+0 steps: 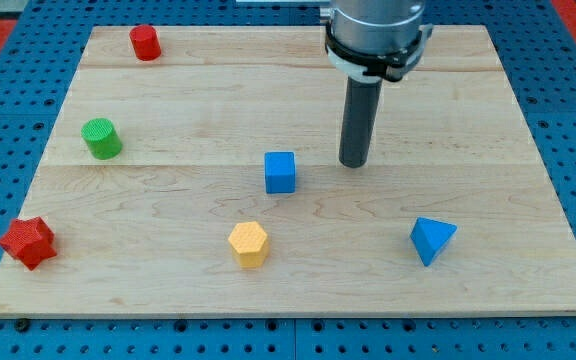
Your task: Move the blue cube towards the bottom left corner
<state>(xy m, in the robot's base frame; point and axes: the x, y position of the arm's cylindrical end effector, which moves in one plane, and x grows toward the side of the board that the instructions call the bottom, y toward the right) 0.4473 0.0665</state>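
Note:
The blue cube sits near the middle of the wooden board. My tip rests on the board to the cube's right and slightly above it in the view, with a gap wider than the cube between them. The dark rod rises from the tip to the arm's grey body at the view's top. The board's bottom left corner holds a red star-shaped block.
A red cylinder stands at the top left, a green cylinder on the left side. A yellow hexagonal block lies below the cube. A blue triangular block lies at the lower right.

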